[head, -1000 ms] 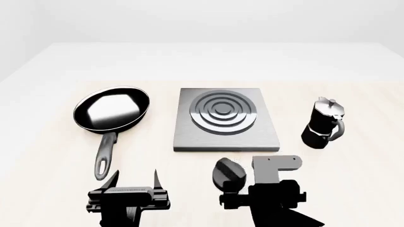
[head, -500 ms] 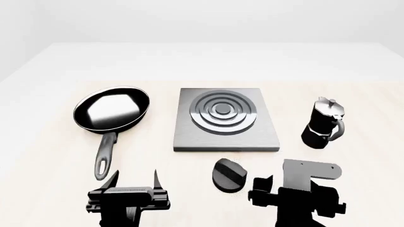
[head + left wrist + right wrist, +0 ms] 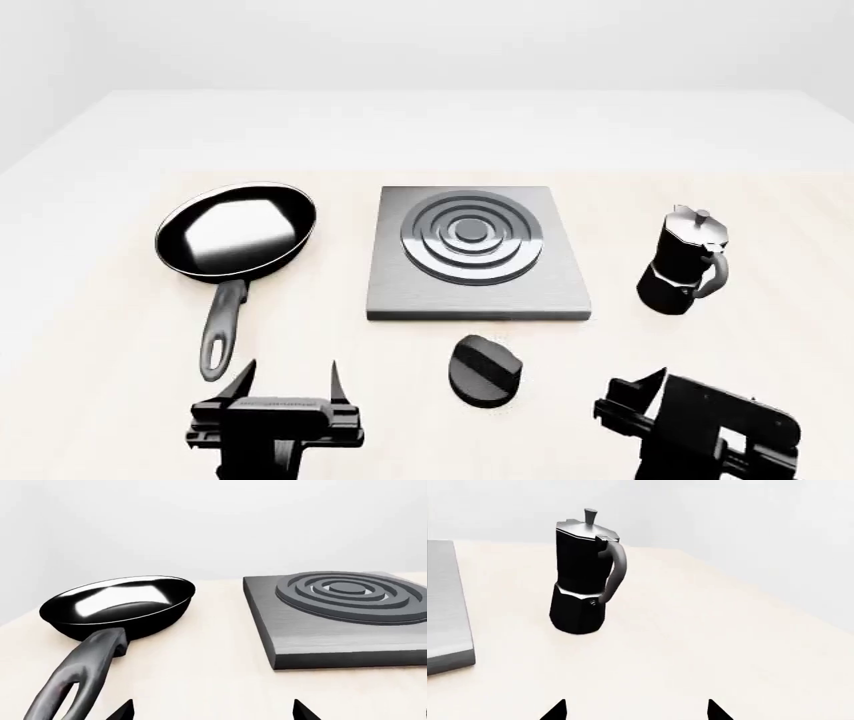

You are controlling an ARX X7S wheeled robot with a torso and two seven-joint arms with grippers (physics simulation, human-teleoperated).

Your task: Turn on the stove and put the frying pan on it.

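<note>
the right gripper (image 3: pixel 638 398), jaws spread and empty, has swung from the black knob (image 3: pixel 483 371) to the lower right, probably done turning it, while the left gripper (image 3: pixel 286 382), also spread, waits below the frying pan (image 3: pixel 236 232), left of the stove (image 3: pixel 477 255), bare table between.

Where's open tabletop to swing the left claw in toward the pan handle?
Bare table lies between the frying pan and the stove, and between the handle and the knob. The left claw sits just beside the handle end; the tightest spot is there.
</note>
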